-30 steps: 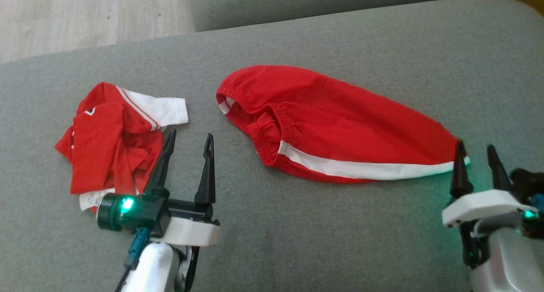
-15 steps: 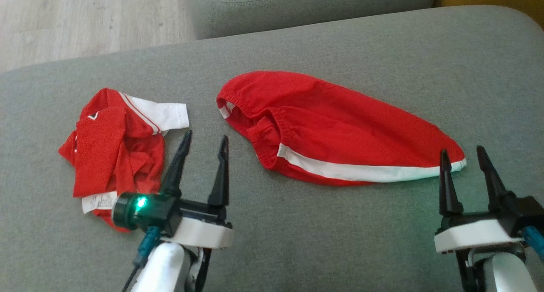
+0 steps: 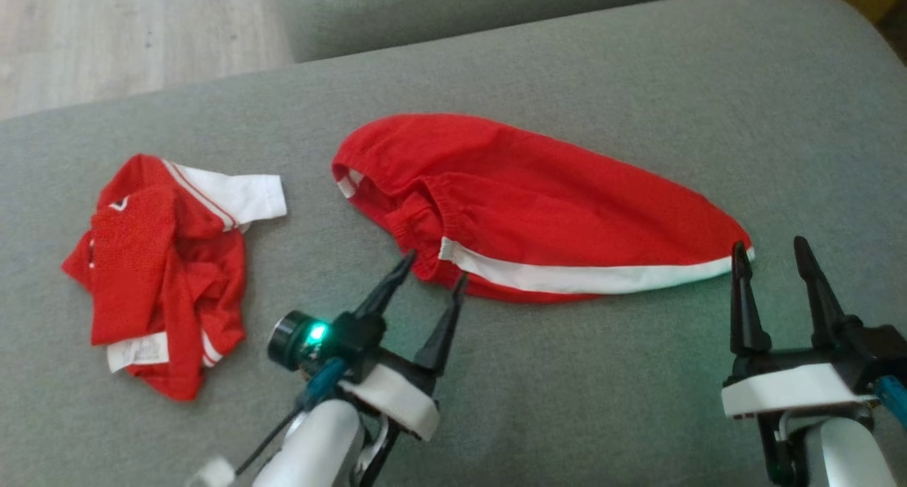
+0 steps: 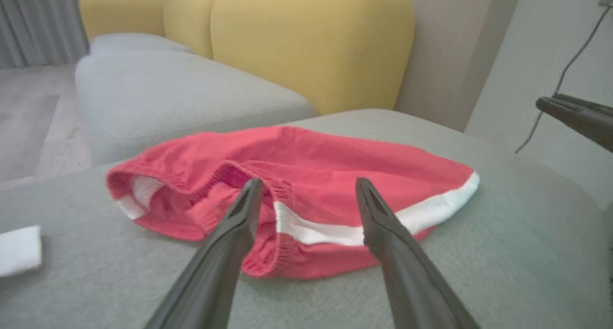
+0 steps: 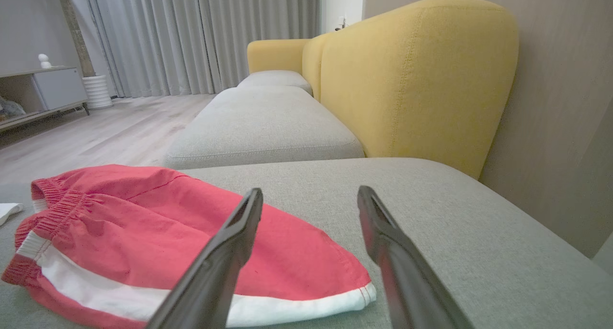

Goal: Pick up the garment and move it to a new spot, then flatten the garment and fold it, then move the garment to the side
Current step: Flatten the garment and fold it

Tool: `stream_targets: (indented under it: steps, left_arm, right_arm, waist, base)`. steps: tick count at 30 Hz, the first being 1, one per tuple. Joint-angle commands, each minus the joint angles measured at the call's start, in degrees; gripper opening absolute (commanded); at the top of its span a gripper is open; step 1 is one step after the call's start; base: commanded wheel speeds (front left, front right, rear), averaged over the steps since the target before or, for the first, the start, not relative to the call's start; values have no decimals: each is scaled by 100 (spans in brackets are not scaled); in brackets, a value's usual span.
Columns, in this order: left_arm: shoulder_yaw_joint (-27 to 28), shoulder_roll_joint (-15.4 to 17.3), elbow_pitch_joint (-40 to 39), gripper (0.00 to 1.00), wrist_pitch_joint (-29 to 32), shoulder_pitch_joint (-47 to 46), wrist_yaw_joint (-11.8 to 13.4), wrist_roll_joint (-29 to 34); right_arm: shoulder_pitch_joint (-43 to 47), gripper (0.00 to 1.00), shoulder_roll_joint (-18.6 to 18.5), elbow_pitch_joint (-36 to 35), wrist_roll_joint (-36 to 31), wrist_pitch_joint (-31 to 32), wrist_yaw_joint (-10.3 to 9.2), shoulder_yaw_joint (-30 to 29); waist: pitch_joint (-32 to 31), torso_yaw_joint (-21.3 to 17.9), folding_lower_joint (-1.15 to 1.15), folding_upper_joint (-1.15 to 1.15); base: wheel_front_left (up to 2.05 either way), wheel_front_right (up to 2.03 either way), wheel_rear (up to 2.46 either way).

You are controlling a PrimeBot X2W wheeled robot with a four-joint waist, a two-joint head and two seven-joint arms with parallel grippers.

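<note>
Progress: the red shorts (image 3: 553, 210) are judged flattened and folded once lengthwise; any further fold and the move aside are left.
Seat: a grey cushion (image 3: 602, 83) is spread across the frame.
Shorts: laid at centre, waistband to the left, white-striped hem to the right.
Shirt: a crumpled red shirt (image 3: 156, 260) is seen at middle left, apart.
Left gripper (image 3: 436, 267): spread wide, nothing held; placed just beside the waistband, lower centre.
Right gripper (image 3: 770, 244): spread wide, nothing held; placed at the hem corner, lower right; contact cannot be told.

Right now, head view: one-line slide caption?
Open left gripper and right gripper poised at opposite ends of red shorts on grey cushion.
</note>
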Motion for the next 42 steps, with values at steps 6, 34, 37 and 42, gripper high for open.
stream_targets:
  steps: [6, 34, 37, 42]
  left_arm:
    - [-252, -1, 450, 100, 388, -789, -9, -184]
    - [-359, 51, 1210, 0, 147, -1363, 313, -200]
    - [-414, 82, 1018, 0, 139, -1259, 310, -203]
    - [-487, 130, 750, 0, 168, -1095, 294, -226]
  right_arm:
    - [-264, 100, -33, -191, 122, -63, -4, 191]
    - [-325, 100, -32, 316, 167, -63, -4, 199]
    - [-351, 100, -32, 677, 178, -63, -4, 82]
    - [-502, 100, -32, 1196, 55, 57, -4, -131]
  waist:
    - [279, -293, 0, 0]
    - [344, -315, 0, 0]
    - [303, -177, 0, 0]
    - [288, -19, 0, 0]
  base:
    - [0, 0, 0]
    - [0, 0, 0]
    - [0, 0, 0]
    - [0, 0, 0]
